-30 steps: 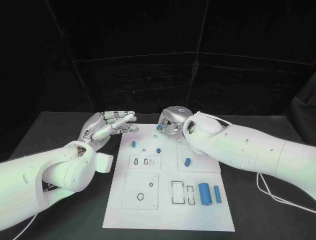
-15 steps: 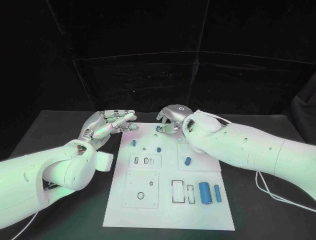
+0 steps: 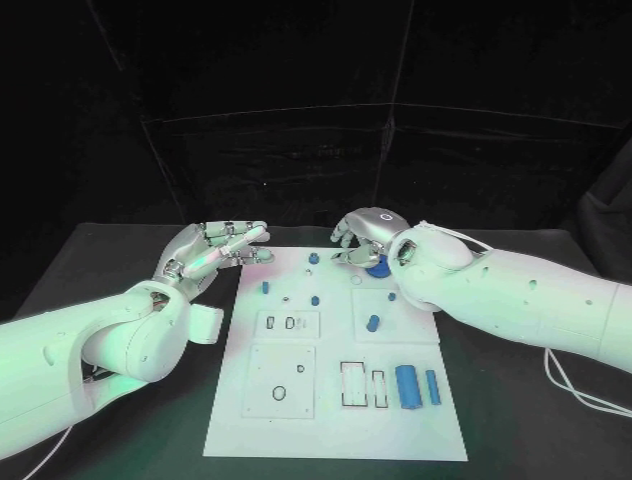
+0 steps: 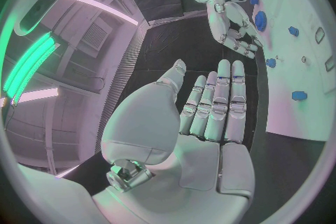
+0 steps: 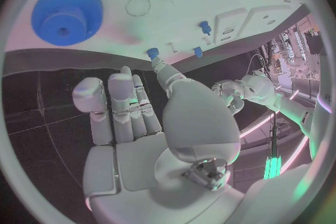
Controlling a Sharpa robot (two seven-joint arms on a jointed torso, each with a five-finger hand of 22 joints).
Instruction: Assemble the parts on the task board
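The white task board (image 3: 338, 420) lies mid-table, its far end between my hands. A blue gear (image 3: 380, 268) lies flat on that far end, also seen as gear (image 5: 66, 12) and gear (image 4: 260, 19). My right hand (image 3: 359, 238) hovers just beyond the gear with fingers apart and nothing in them; its palm (image 5: 133, 123) faces the board, the thumb tip close to a small blue peg (image 5: 152, 52). My left hand (image 3: 215, 248) is off the board's far left corner, fingers (image 4: 217, 106) straight and holding nothing. Small blue pegs (image 3: 264, 287) stand on the board.
More blue parts lie on the board: a peg (image 3: 313, 257) at the far edge, an oval piece (image 3: 374, 322) in the middle, and two long cylinders (image 3: 407, 385) near the right front. Empty sockets (image 3: 279, 392) show at the left front. Black table (image 3: 129, 260) surrounds the board.
My right hand and arm have shifted to the right, uncovering the blue gear on the board's far end. The left hand has hardly moved.
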